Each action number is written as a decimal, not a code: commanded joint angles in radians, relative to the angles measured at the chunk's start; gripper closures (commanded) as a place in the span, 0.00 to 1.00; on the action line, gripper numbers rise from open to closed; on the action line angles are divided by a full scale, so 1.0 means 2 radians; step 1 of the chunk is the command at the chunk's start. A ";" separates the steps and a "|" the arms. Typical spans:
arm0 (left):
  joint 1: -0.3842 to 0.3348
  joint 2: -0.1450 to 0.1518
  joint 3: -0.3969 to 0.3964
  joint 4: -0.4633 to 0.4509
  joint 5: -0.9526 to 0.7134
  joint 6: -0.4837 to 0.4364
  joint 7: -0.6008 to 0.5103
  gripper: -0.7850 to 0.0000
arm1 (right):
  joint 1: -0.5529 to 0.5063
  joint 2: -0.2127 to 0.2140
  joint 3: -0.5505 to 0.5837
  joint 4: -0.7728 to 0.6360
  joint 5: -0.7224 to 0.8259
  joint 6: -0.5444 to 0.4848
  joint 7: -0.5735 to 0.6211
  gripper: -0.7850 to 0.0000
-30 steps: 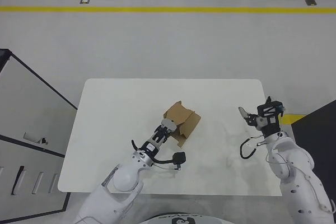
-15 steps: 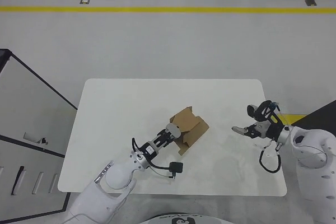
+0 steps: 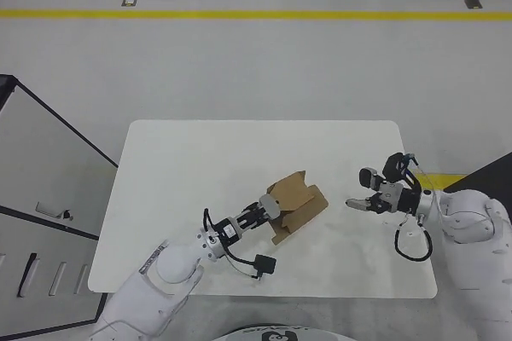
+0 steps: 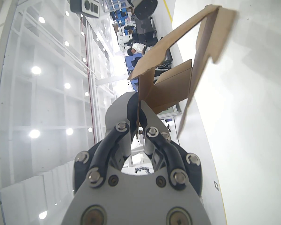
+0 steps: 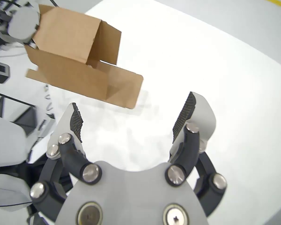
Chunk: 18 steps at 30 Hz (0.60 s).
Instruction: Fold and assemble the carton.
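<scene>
A brown cardboard carton point(image 3: 296, 201), partly unfolded with loose flaps, rests on the white table point(image 3: 188, 162) near its middle. My left gripper point(image 3: 268, 208) is shut on one flap at the carton's near-left end; in the left wrist view the flap's edge point(image 4: 138, 108) is pinched between the fingers. The right wrist view shows the carton point(image 5: 68, 47) as an open sleeve with a flap hanging toward me. My right gripper point(image 3: 363, 191) hovers open to the carton's right, a short gap away, its ribbed pads point(image 5: 185, 113) spread wide with nothing between them.
A grey cabinet point(image 3: 26, 170) stands left of the table. A dark panel point(image 3: 495, 183) borders the table's right side. A yellow floor line point(image 3: 256, 14) runs along the far side. Bare tabletop lies behind and to the left of the carton.
The left gripper has moved the carton rightward and turned it. The right gripper has swung in from the table's right edge toward the carton, now facing it.
</scene>
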 commanded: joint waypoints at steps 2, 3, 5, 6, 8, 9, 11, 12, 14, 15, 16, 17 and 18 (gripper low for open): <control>0.002 0.002 -0.005 0.001 -0.018 0.014 0.033 1.00 | 0.022 0.024 -0.035 -0.002 0.122 0.064 0.057 0.00; 0.003 0.003 -0.008 0.002 -0.025 0.019 0.042 1.00 | 0.033 0.035 -0.044 0.000 0.157 0.085 0.078 0.00; 0.003 0.005 -0.010 0.002 -0.026 0.022 0.053 1.00 | 0.045 0.049 -0.061 -0.001 0.203 0.111 0.104 0.00; 0.004 0.005 -0.012 0.003 -0.027 0.023 0.056 1.00 | 0.051 0.058 -0.071 0.000 0.224 0.124 0.117 0.00; 0.004 0.006 -0.012 0.004 -0.038 0.024 0.063 1.00 | 0.065 0.072 -0.091 0.003 0.284 0.157 0.150 0.00; 0.004 0.006 -0.012 0.006 -0.049 0.027 0.067 1.00 | 0.067 0.074 -0.093 0.004 0.290 0.161 0.154 0.00; 0.003 0.006 -0.013 0.007 -0.050 0.030 0.066 1.00 | 0.067 0.074 -0.093 0.004 0.290 0.161 0.154 0.00; 0.003 0.006 -0.013 0.007 -0.050 0.030 0.066 1.00 | 0.067 0.074 -0.093 0.004 0.290 0.161 0.154 0.00; 0.003 0.006 -0.013 0.007 -0.050 0.030 0.066 1.00 | 0.067 0.074 -0.093 0.004 0.290 0.161 0.154 0.00; 0.003 0.006 -0.013 0.007 -0.050 0.030 0.066 1.00 | 0.067 0.074 -0.093 0.004 0.290 0.161 0.154 0.00; 0.002 0.005 -0.012 0.008 -0.058 0.029 0.064 1.00 | 0.064 0.073 -0.098 0.001 0.301 0.163 0.153 0.00; 0.001 0.005 -0.012 0.009 -0.061 0.028 0.065 1.00 | 0.060 0.072 -0.107 0.003 0.326 0.171 0.159 0.00; -0.001 0.005 -0.011 0.011 -0.062 0.027 0.068 1.00 | 0.062 0.072 -0.115 0.011 0.359 0.185 0.178 0.00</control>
